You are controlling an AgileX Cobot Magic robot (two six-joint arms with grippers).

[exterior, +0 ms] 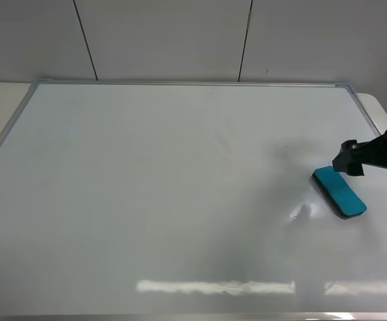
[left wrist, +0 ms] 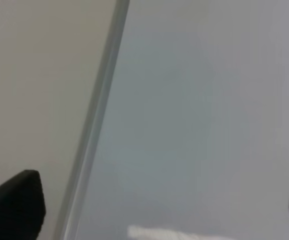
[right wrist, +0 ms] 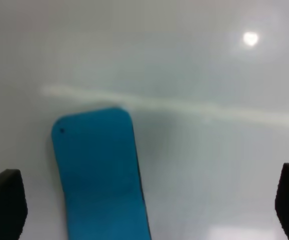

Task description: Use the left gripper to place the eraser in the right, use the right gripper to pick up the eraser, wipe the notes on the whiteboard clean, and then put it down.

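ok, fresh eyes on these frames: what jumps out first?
The teal-blue eraser lying flat on the right side of the whiteboard, the only colour in the scene. The right gripper hovers above the eraser's far end with jaws wide apart, not gripping it. The board itself shows no marker lines, just glare along its near edge.

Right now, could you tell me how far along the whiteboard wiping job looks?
It looks nearly finished. Done: the whiteboard shows no marker notes in any view, and the eraser lies flat on it near the right edge. In hand: nothing; the right gripper is open above the eraser, and the left gripper is open over the board's frame. Left: seemingly only drawing the arms away.
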